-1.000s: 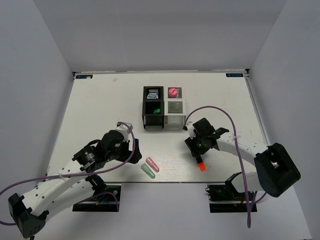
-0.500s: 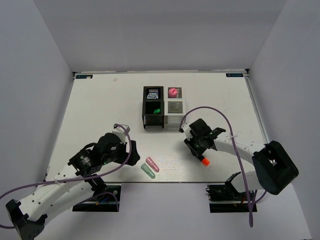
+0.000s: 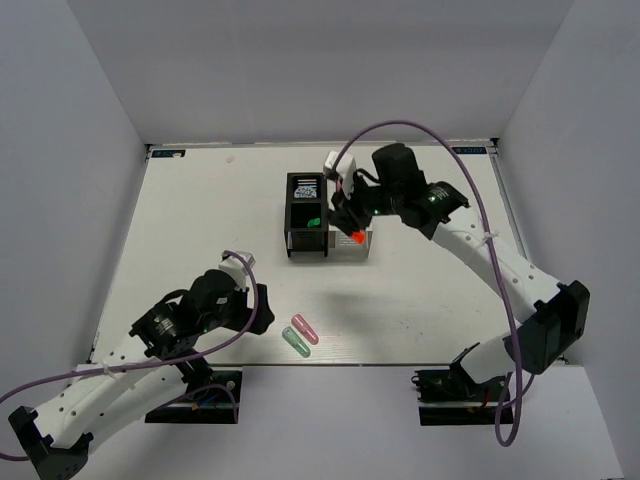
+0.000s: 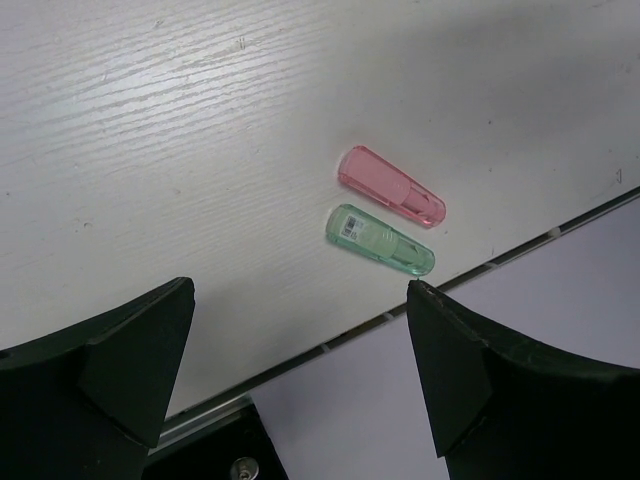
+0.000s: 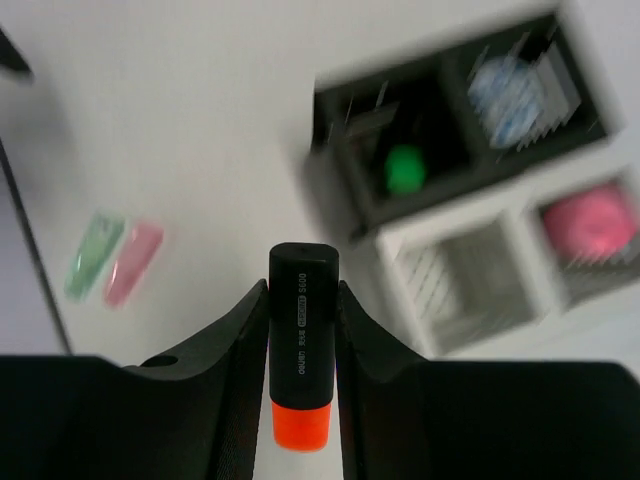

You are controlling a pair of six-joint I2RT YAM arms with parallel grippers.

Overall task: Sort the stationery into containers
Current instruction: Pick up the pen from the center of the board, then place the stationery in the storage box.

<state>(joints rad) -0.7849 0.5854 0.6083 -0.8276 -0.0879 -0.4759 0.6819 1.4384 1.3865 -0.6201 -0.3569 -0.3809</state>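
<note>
While it hangs over the white box (image 3: 351, 244), which stands touching the black box (image 3: 291, 215) on that box's right, the right gripper (image 3: 350, 222) is closed narrowly on the orange-capped marker (image 3: 356, 237), one finger against each long side of the black barrel. The left gripper (image 3: 256, 302) sits well nearer than the black box and to its left, close to the table's (image 3: 200, 220) front edge; its jaws are spread wide and hold nothing.

In the black box, the far compartment holds a blue-and-white roll (image 5: 505, 88) and the near one a green-capped piece (image 5: 405, 170). In the white box beside it, the far compartment holds a round pink thing (image 5: 592, 224); the near compartment looks bare, though the wrist view is blurred.

The marker's long axis runs across the fingers, orange cap away from the wrist camera and black end toward it; from above, the cap shows at the white box's near side.

The pink capsule piece (image 4: 392, 187) and the green capsule piece (image 4: 380, 239) lie side by side, parallel, well nearer than the black box.
</note>
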